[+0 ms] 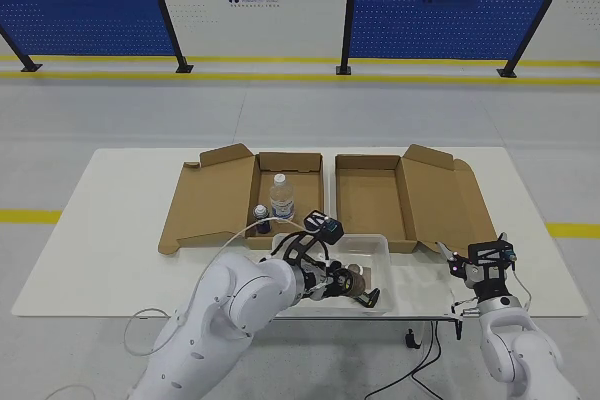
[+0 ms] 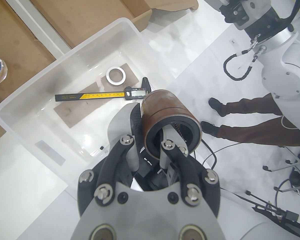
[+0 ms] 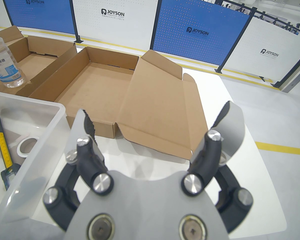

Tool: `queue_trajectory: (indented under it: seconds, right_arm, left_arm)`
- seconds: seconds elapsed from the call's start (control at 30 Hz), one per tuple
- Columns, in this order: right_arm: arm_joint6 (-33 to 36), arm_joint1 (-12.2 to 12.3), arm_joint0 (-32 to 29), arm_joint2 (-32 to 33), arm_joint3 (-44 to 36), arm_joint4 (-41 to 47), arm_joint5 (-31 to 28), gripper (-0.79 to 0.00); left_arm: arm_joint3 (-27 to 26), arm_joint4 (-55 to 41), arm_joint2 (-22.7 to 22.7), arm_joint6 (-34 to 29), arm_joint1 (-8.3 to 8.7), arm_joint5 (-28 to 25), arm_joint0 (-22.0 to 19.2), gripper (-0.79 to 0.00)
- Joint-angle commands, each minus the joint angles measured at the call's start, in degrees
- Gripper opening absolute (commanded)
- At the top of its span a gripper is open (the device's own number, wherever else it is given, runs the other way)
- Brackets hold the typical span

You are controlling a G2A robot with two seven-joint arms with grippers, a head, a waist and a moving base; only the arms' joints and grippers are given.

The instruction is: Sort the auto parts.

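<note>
Over the bin (image 1: 370, 238), left claw (image 2: 152, 121) grips the sleeve (image 2: 168, 111) through its bore; right box (image 1: 370, 205) lies at 12 o'clock; right claw (image 3: 156, 111) gapes.

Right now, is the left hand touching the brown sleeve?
Touching. Left wrist view: the left hand pinches the brown sleeve, one finger outside, one inside the bore.

Under the left tool (image 2: 156, 118) and the right tool (image 3: 155, 112), a white desk (image 3: 211, 93), with bare surface just outward of the right tool. Far ahead of the right tool, past the desk's far edge, a row of blue and white barrier panels (image 3: 197, 26) on black posts, a yellow floor line (image 3: 120, 43) along their feet. Further outward, off the desk, another yellow stripe (image 3: 282, 148) on grey floor (image 3: 265, 96). Between the two tools, below the desk's near edge, black cables (image 1: 427, 362).
</note>
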Motion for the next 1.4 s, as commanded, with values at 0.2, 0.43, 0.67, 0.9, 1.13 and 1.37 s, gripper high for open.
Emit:
queue_trajectory:
  seconds: [0.2, 0.43, 0.67, 0.9, 1.13, 1.37]
  right_arm:
    - [0.0, 0.0, 0.0, 0.0, 0.0, 0.0, 0.0, 0.0]
    - [0.0, 0.0, 0.0, 0.0, 0.0, 0.0, 0.0, 0.0]
    - [0.0, 0.0, 0.0, 0.0, 0.0, 0.0, 0.0, 0.0]
    - [0.0, 0.0, 0.0, 0.0, 0.0, 0.0, 0.0, 0.0]
    - [0.0, 0.0, 0.0, 0.0, 0.0, 0.0, 0.0, 0.0]
    - [0.0, 0.0, 0.0, 0.0, 0.0, 0.0, 0.0, 0.0]
  left_arm:
    - [4.3, 1.35, -0.53, 3.82, 0.04, -0.12, -2.74, -0.785]
    - [11.15, 1.94, 0.19, 6.68, -0.57, 0.04, -9.15, -0.785]
    - [22.34, 2.74, 1.51, 10.57, -1.63, 1.21, -17.0, -0.785]
    - [36.21, 5.49, 4.78, 13.82, -3.05, 3.2, -23.24, -0.785]
    - [46.95, 6.78, 8.95, 14.87, -4.92, 3.91, -27.67, -0.785]
    - [54.4, 5.78, 12.77, 15.21, -7.04, 3.76, -30.01, -0.785]
